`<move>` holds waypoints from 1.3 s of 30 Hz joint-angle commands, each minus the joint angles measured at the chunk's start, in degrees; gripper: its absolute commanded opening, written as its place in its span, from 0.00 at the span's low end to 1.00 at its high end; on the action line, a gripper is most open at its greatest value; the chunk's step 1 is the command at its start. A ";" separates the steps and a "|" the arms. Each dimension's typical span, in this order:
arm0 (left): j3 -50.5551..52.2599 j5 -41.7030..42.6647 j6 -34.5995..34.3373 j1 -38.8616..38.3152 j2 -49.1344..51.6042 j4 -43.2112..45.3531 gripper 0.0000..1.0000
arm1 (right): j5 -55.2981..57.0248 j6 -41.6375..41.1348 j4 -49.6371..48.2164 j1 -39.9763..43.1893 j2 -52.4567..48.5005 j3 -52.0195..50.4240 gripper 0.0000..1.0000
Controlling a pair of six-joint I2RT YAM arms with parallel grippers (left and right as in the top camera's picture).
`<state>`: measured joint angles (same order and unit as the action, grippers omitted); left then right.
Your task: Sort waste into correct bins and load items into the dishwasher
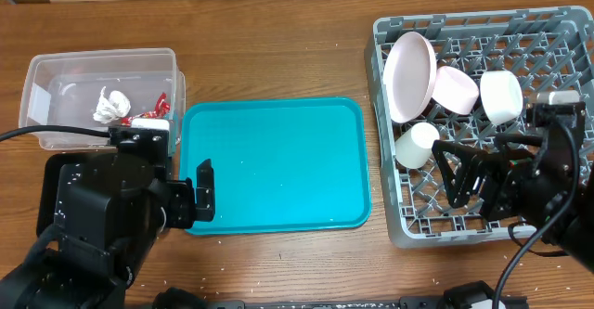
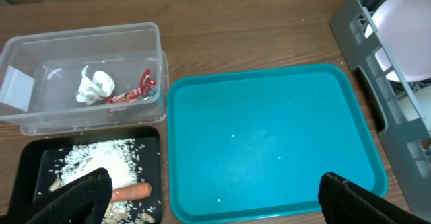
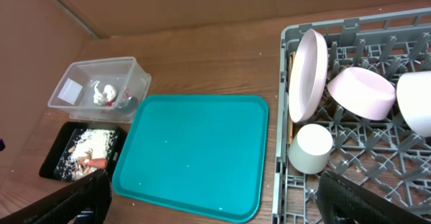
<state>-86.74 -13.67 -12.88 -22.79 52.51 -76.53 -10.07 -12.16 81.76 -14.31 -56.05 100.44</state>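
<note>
Pink plate (image 1: 411,75) + bowl (image 1: 455,90) in grey rack (image 1: 548,49), tray (image 1: 274,165) adj.

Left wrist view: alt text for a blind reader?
An empty teal tray fills the centre. To its left a clear bin holds crumpled paper and a red wrapper, above a black tray of rice; a grey dish rack sits at right.

Matte black left arm (image 1: 97,216) and right arm (image 1: 552,174), thin black cables (image 1: 37,134), dark textured fingertips (image 2: 81,194)
</note>
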 commanded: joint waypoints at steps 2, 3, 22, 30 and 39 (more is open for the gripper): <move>-0.68 -1.70 1.31 -0.07 -0.02 0.04 1.00 | 0.09 0.17 -0.17 -0.15 4.44 -5.46 1.00; -0.68 -1.70 1.31 -0.07 -0.02 0.02 1.00 | 0.09 0.15 -0.17 -0.15 5.81 -7.43 1.00; -0.68 -1.70 1.31 -0.07 -0.02 0.02 1.00 | 10.01 2.10 -47.06 -0.09 47.08 -71.69 1.00; -0.68 -1.70 1.31 -0.07 -0.02 0.02 1.00 | 9.29 1.66 -65.66 -0.09 55.49 -90.99 1.00; -0.68 -1.70 1.31 -0.07 -0.02 0.04 1.00 | 8.52 1.73 -77.37 -0.09 55.89 -100.00 1.00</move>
<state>-86.74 -14.83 -12.86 -22.79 52.66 -76.71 -1.48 -10.48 5.48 -14.31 -0.89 1.04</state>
